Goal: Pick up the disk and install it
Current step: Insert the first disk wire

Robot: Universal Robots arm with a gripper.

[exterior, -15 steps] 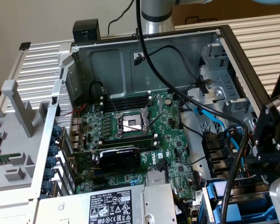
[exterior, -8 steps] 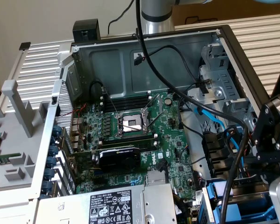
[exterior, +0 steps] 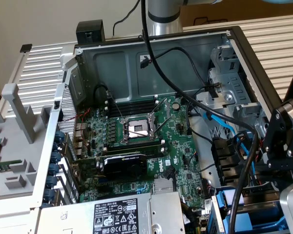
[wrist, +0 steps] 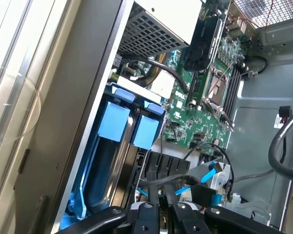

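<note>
The open computer case (exterior: 234, 36) lies on its side with the motherboard (exterior: 136, 141) facing up. At the exterior view's lower right, the blue carrier of the disk (exterior: 223, 210) stands edge-on in the drive bay. The wrist view shows two blue carrier fronts side by side, one disk (wrist: 112, 122) beside another carrier (wrist: 147, 131), with the metal faces hidden. My black gripper (exterior: 272, 158) hangs over the drive cage at the exterior view's right edge, just above the bay. Its black links (wrist: 166, 219) sit close to the carriers, and I see nothing held between them.
The grey power supply (exterior: 117, 214) with warning labels lies beside the bay. A graphics card (exterior: 124, 163), the bare processor socket (exterior: 136, 129) and loose black and blue cables (exterior: 219, 122) crowd the case. The arm's thick cable (exterior: 185, 92) crosses over the board. A grey ribbed fixture (exterior: 19, 146) stands outside.
</note>
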